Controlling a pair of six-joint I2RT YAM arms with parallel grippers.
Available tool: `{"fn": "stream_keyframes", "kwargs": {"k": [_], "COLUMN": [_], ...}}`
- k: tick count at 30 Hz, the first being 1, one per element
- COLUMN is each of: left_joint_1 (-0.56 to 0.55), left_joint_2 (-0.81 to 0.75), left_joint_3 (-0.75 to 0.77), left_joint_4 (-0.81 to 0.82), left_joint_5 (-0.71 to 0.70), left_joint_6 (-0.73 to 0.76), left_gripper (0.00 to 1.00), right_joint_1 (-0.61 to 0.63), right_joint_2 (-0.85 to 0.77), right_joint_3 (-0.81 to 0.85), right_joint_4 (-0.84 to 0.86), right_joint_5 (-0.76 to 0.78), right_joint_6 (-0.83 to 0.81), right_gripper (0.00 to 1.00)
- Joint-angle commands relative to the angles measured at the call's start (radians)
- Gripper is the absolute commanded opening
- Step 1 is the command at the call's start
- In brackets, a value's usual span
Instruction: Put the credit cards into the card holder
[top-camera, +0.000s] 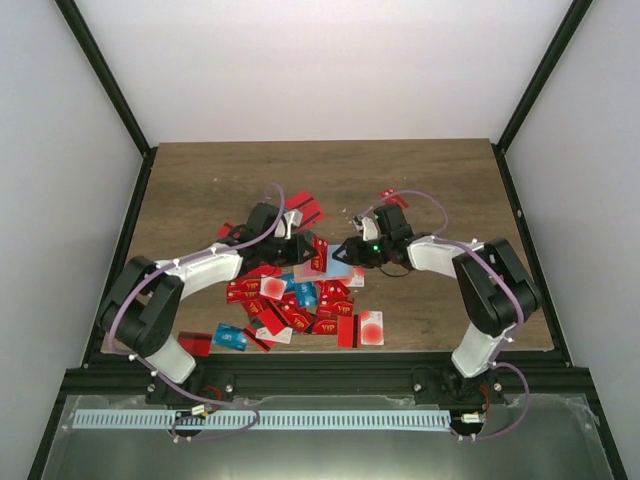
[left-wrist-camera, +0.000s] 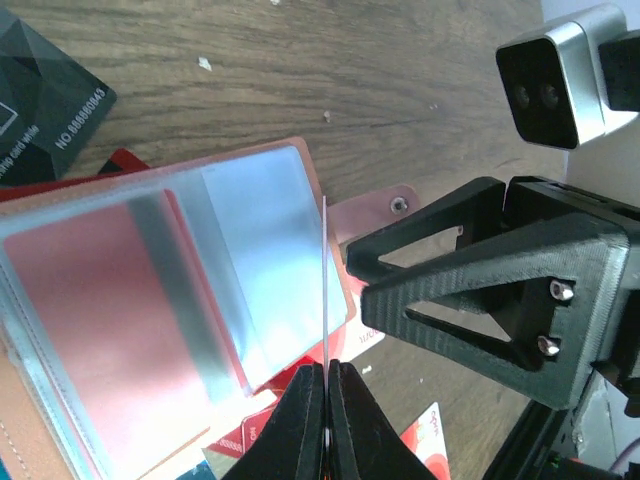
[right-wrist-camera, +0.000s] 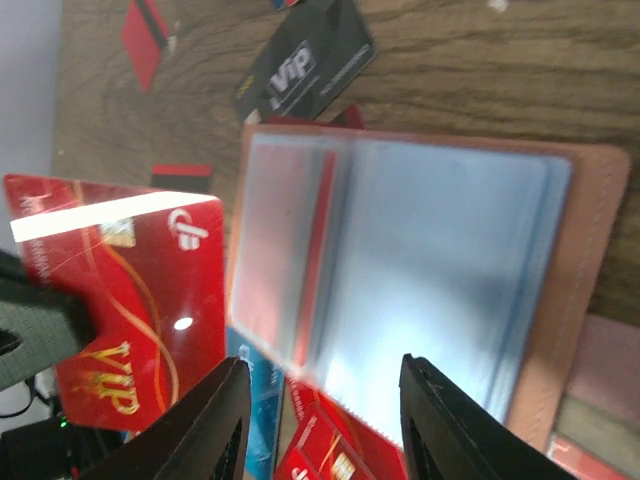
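Brown wooden table (top-camera: 330, 175) boxed in by white.
Plain white walls (top-camera: 330, 60) rise behind it; black posts (top-camera: 105, 75) frame both sides under even light.

Loose credit cards (top-camera: 300, 300) clutter the table's (top-camera: 330, 170) near middle; its far half offers room.

"vip" on red card (right-wrist-camera: 120, 300); "vip" on grey card (right-wrist-camera: 305, 60)

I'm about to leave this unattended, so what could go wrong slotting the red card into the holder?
The right gripper is open over the card holder, not pinning it, so a push from the red card could slide it. The left gripper pinches that card by one edge; it may twist and miss the clear sleeve.
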Motion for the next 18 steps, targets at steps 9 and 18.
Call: {"fn": "stream_keyframes", "kwargs": {"k": [9,18], "left_joint_1": [0.026,0.026], "left_joint_2": [0.101,0.187], "left_joint_3": [0.127,0.173], "left_joint_4": [-0.246,-0.271], "left_joint_5": [0.002,0.062], "left_joint_6": [0.129,0.138], "left_gripper": [0.04,0.04], "right_joint_1": [-0.022,-0.024], "right_joint_2": [0.079,0.092], "right_joint_3": [0.087,0.070], "right_joint_4": [-0.090,-0.103], "right_joint_5": [0.161,0.188], "right_joint_6": [-0.029,-0.041], "right_gripper": [0.38,0.36]}}
